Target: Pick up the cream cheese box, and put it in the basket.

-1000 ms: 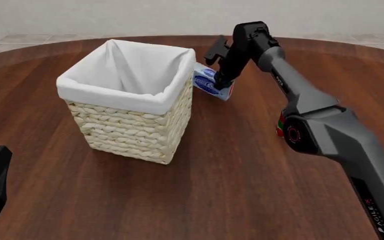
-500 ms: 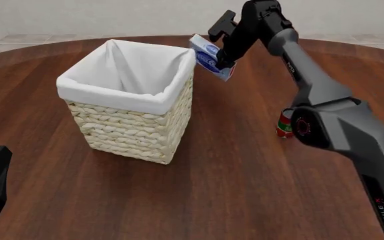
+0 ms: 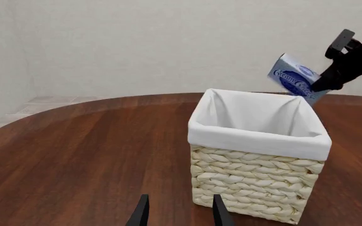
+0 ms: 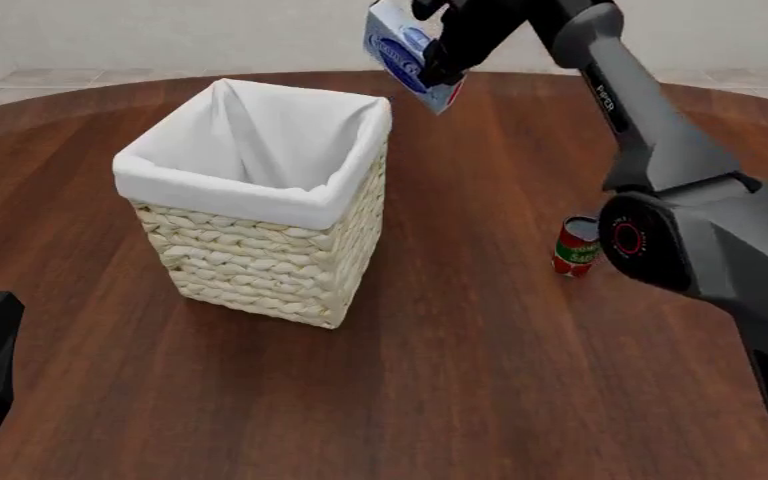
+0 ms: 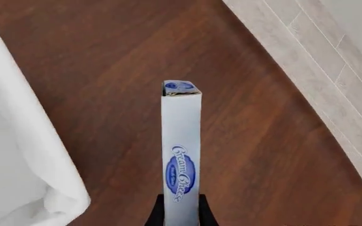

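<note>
The basket (image 4: 257, 200) stands on the worktop (image 4: 464, 380) left of frame centre. The box (image 4: 408, 55) hangs tilted at top centre, above and just right of the basket's far corner. 1 can (image 4: 575, 246) stands right of centre.

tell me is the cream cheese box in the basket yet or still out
Still out. The cream cheese box hangs tilted in the right claw, raised above the basket rim near its far right corner.

The basket (image 3: 256, 155) stood on the brown table (image 3: 80, 155), and the right gripper (image 3: 327, 81) held the tilted cream cheese box (image 3: 294, 78) in the air just above the basket's far rim, logo showing.
</note>
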